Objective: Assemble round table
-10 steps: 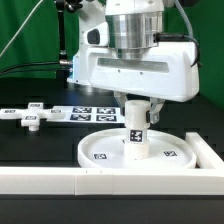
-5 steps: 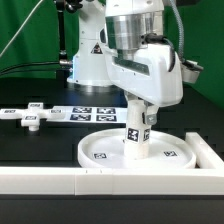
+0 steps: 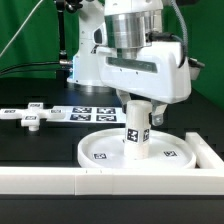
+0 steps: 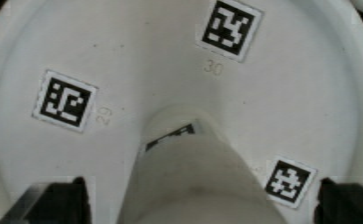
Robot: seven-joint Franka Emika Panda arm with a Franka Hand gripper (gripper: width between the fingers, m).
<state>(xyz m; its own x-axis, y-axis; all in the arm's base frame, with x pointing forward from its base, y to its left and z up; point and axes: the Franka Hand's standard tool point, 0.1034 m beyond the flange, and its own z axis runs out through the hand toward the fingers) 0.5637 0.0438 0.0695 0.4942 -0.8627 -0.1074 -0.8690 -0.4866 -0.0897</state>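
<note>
Wrist has swung back toward square since half a second ago; short cylindrical leg [image 3: 135, 138] stands upright at centre of round disc [image 3: 98, 152], released by gripper [image 3: 136, 108]. Risk: an off-axis twist could cross-thread it or drag the disc. Arm hangs vertical, hand pointing straight down.

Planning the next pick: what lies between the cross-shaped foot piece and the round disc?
In the exterior view, the marker board lies between the foot piece and the disc.

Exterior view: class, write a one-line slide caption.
Pincer has opened around the upright leg standing on the round disc; the cross-shaped foot piece lies apart.
</note>
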